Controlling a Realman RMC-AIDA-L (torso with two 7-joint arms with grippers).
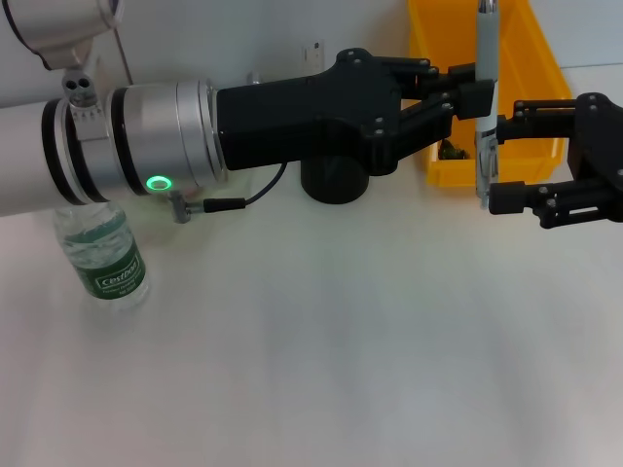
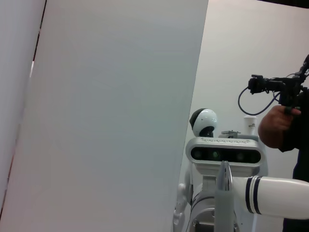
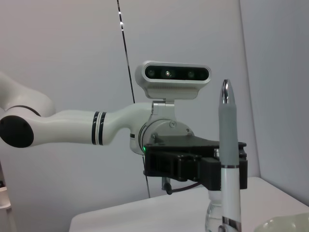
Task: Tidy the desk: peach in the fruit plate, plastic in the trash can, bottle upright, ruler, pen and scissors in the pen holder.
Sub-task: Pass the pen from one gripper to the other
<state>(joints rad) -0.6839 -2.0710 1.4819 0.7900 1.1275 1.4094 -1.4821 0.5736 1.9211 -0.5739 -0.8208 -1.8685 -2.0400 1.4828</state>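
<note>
- Holding the grey-and-white barrelled pen (image 1: 484,107) upright in my left gripper, I read this as a handover in mid-air, just in front of the bright yellow rectangular plastic trash can (image 1: 531,136).
- My left gripper (image 1: 465,89) reaches across from the left and is clamped on the pen's upper grey sleeve; the vertical pose suits a tip-up drop into a cup later, in my judgement.
- My right gripper (image 1: 498,161) sits on the other side of the pen, lower down the barrel. Its black fingers bracket the shaft, but they have not closed on it.
- In the right wrist view the pen (image 3: 228,159) shows a rubbery matte grey grip, a shiny metal tip and a glossy white lower body.
- Partly hidden under the left arm, beside the trash can, is a black cylinder (image 1: 334,178), probably the pen holder.
- Well away from the trash can, the small clear plastic bottle with the green label (image 1: 105,255) is on the pale matte desk (image 1: 321,360), its top hidden under my left arm, so I cannot say whether it stands or lies.
</note>
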